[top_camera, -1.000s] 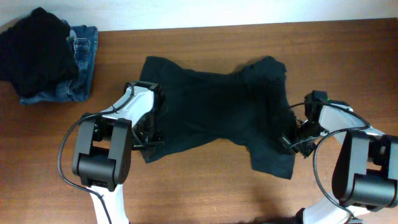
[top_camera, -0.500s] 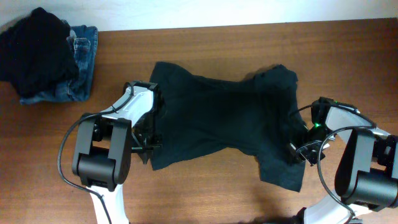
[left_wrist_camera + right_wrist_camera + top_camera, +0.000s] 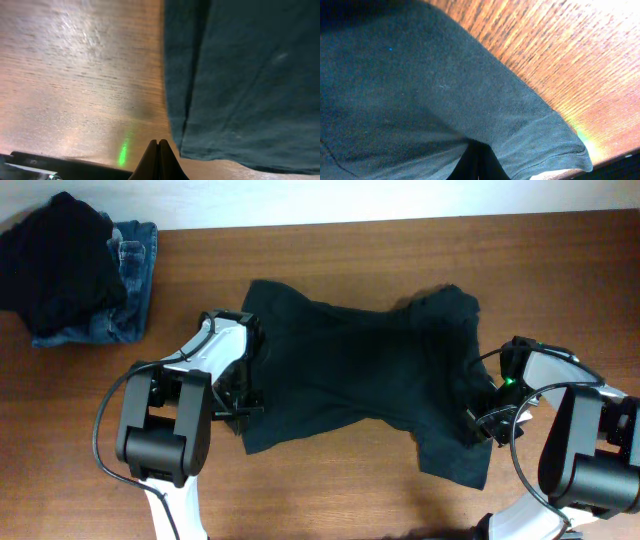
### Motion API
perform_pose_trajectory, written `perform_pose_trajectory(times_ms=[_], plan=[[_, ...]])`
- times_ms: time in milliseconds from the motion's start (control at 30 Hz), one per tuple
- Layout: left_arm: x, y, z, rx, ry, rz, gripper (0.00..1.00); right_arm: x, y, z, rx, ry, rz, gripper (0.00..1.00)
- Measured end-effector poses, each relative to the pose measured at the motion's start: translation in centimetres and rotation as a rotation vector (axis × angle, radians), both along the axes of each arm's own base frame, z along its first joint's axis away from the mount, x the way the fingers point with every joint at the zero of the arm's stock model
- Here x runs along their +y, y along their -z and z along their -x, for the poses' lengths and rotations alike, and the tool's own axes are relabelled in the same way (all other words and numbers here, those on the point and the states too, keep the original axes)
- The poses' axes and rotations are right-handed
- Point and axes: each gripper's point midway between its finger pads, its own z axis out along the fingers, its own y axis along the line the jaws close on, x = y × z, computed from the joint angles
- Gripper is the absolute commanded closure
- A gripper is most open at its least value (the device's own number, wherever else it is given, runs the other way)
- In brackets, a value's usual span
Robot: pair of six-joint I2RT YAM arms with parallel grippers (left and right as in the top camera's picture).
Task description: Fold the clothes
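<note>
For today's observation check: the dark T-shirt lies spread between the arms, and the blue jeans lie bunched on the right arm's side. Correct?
No: the overhead view shows the blue jeans bunched on the side of the left arm. The dark T-shirt does lie spread between the arms.

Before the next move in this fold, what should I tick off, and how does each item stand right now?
1. Right gripper shut on the T-shirt: ok.
2. Left gripper pinching cloth: cannot tell; its shut tips sit right at the shirt's edge.
3. T-shirt spread flat: not ok, rumpled.
4. T-shirt wholly on the table: ok.
5. Jeans apart from the T-shirt: ok.
</note>
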Motion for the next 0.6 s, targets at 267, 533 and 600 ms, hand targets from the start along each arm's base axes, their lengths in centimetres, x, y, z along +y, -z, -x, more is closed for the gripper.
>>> perform_pose_trajectory(times_ms=[267, 533, 600], plan=[[-1.3, -2.3, -5.1, -0.196, 0.001, 0.051, 0.99, 0.0, 0.0, -0.2, -0.011, -0.019, -0.008, 0.95], [-3.9, -6.2, -12.1, -0.532, 0.002, 0.182, 0.46, -0.1, -0.2, -0.5, -0.036, -0.095, -0.029, 0.96], [-4.4, -6.3, -12.7, -0.554, -0.003, 0.206, 0.43, -0.1, -0.2, -0.5, -0.028, -0.121, -0.040, 0.96]])
